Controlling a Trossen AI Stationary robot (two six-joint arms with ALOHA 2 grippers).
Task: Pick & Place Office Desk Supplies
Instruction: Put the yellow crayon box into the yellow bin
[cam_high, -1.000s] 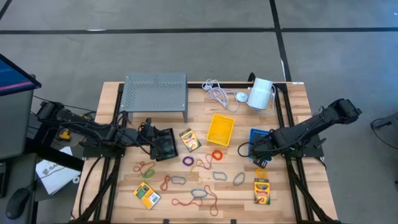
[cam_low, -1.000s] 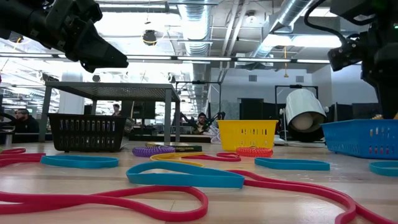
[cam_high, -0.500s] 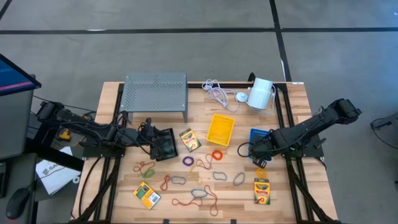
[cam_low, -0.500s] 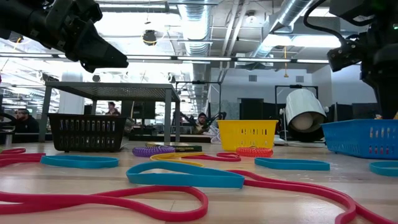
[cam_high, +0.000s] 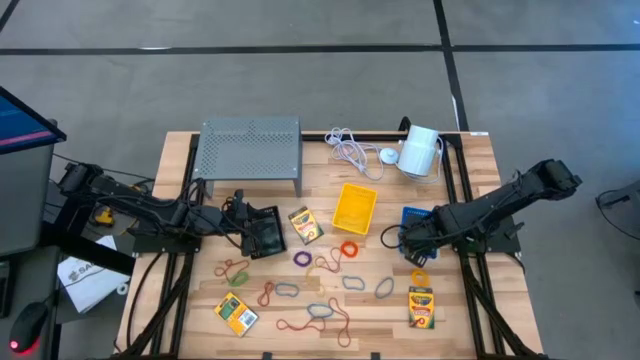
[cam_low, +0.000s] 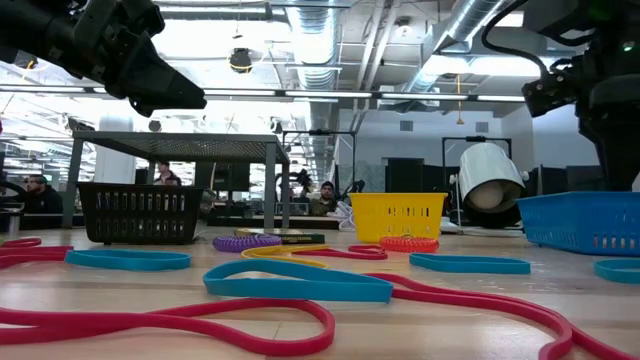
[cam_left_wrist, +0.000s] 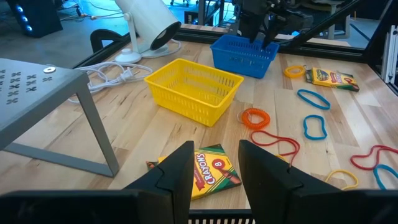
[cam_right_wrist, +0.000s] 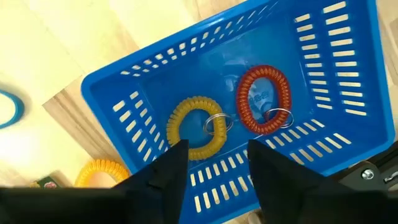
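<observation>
Right gripper (cam_right_wrist: 211, 171) above blue bin (cam_right_wrist: 124, 93), fingers apart, empty — yellow coil (cam_right_wrist: 196, 127) and red coil (cam_right_wrist: 264, 99) lie in bin directly below. Best lift straight up, clear rim, before next pickup. Left gripper (cam_left_wrist: 214, 168) waits, part-open.

**An open industrial lab hall**

Bare silver ceiling ducts (cam_low: 395, 40) and pipes run overhead above rows of workbenches where people (cam_low: 325, 192) sit. The wooden table (cam_high: 470, 160) stands on a grey concrete floor (cam_high: 300, 80) crossed by dark lines.

overhead, table-level and two wrist views, all sharing blue bin (cam_right_wrist: 205, 93)
</observation>
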